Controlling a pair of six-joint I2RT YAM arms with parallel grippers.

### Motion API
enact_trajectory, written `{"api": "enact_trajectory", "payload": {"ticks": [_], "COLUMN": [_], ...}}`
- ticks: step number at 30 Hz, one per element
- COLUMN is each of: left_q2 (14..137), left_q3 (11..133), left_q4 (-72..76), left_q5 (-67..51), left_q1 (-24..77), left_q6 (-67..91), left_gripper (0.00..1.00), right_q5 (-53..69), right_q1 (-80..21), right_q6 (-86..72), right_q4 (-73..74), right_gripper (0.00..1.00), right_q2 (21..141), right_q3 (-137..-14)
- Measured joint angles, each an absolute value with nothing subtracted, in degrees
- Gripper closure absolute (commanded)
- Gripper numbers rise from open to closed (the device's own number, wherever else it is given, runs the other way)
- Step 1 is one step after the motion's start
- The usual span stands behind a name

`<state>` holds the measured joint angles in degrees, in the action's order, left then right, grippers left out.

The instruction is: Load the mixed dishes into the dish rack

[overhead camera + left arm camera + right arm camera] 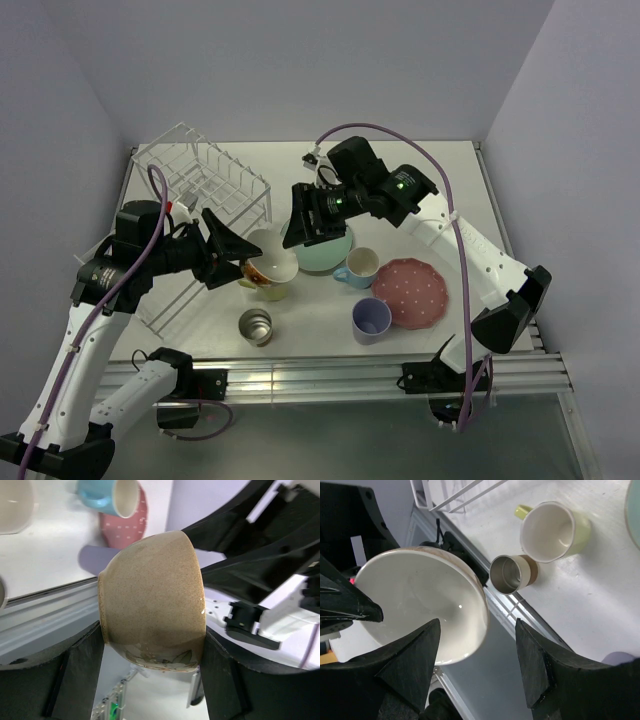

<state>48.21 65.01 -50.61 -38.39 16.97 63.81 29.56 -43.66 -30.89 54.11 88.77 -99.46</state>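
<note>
My left gripper [237,257] is shut on the cream bowl [273,254] and holds it tilted above the table. In the left wrist view the bowl [150,600] sits between both fingers [75,680]. My right gripper [305,226] is open and empty just right of the bowl, above the mint-green plate [328,255]. In the right wrist view the bowl [420,605] lies partly between its open fingers [415,665]. The yellow mug [272,291] lies under the bowl. The metal cup [255,326], light blue mug [358,267], lavender cup [371,320] and pink dotted plate [411,292] rest on the table.
The white wire dish rack [205,185] stands at the back left, behind my left arm. The right wrist view shows the yellow mug [552,530], the metal cup [510,573] and a rack corner [455,495]. The table's front rail [330,375] runs along the near edge.
</note>
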Motion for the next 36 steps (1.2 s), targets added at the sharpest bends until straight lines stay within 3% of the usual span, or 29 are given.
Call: {"api": "enact_trajectory", "payload": {"ticks": [13, 26, 36], "left_q2": [49.36, 53.87, 52.62], "left_q3": [68.66, 80.99, 81.08], "left_q4": [-63.29, -77.01, -78.98], "left_q5": [-29.87, -16.95, -11.86], "left_q1": [14.52, 13.37, 13.3], "left_q6": [55.59, 47.88, 47.94], "left_gripper": [1.0, 1.0, 1.0], "right_q5": [28.47, 28.77, 30.87], "right_q1": [-35.59, -34.72, -34.24], "right_q6": [-29.1, -27.27, -26.55], "right_q4": [55.22, 55.86, 55.75], "right_gripper": [0.3, 0.31, 0.31], "right_q2": [85.67, 84.25, 84.2], "right_q3": [-97.01, -93.91, -91.5]}}
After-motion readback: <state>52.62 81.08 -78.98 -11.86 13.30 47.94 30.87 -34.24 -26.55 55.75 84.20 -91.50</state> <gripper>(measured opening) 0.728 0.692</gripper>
